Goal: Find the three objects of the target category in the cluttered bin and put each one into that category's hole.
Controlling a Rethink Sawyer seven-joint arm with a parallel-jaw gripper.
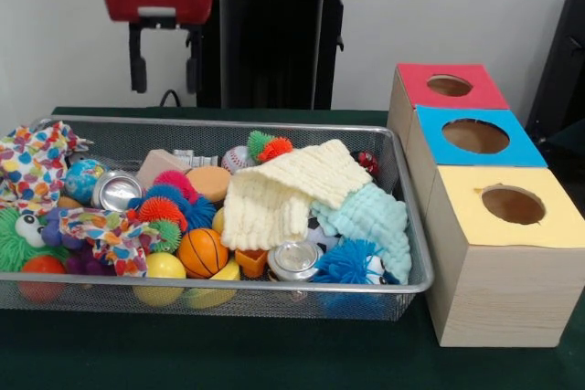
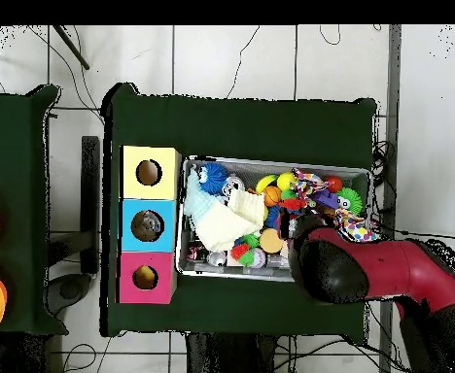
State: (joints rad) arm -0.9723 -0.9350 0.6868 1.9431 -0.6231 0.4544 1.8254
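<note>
The silver wire-mesh bin stands on the green table and is packed with toys. In it are a pale yellow cloth, a mint cloth, a small basketball, two tin cans, spiky balls in blue and red, a baseball and a polka-dot cloth. My gripper hangs open and empty, high above the bin's far left part. In the overhead view my arm covers the bin's lower right part and hides the gripper.
Three wooden boxes with a round hole in each top stand in a row beside the bin: red, blue, yellow. In the overhead view they lie left of the bin, the yellow box at the top. The robot's black pedestal stands behind the bin.
</note>
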